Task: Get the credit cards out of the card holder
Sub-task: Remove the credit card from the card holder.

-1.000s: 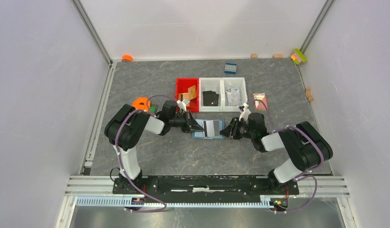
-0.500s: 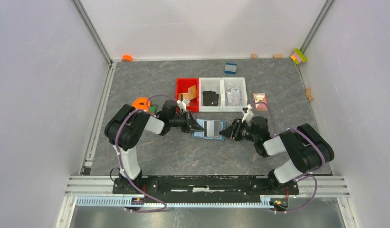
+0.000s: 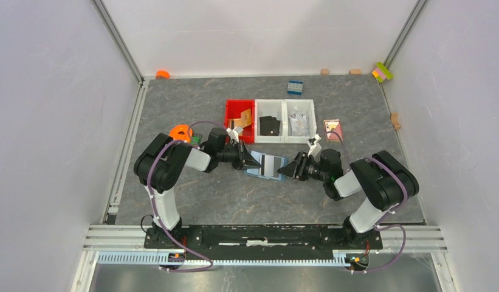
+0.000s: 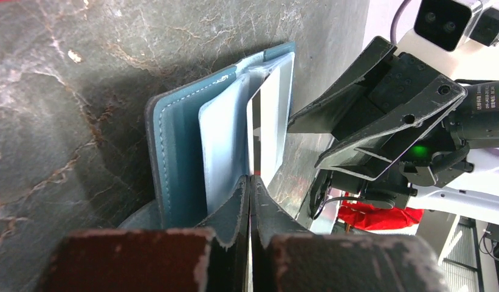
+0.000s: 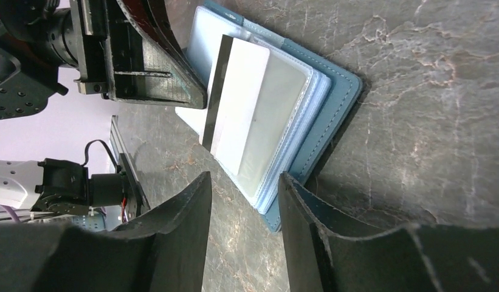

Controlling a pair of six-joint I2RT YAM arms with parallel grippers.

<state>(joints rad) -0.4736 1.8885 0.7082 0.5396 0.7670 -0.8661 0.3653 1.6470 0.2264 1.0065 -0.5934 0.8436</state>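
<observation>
Lying open on the grey stone-look table [image 3: 192, 194] between the arms (top view) is the small steel-blue folding card holder [image 3: 268, 165], near the red plastic bin [image 3: 227, 115]. Left wrist: the left gripper [image 4: 250, 182] is pinched closed on its pale inner sleeve. Right wrist: the right gripper [image 5: 244, 179] has jaws apart, gripping nothing, just beside the silvery-grey credit card with a black stripe [image 5: 240, 115], which is tucked in the sleeves.
</observation>
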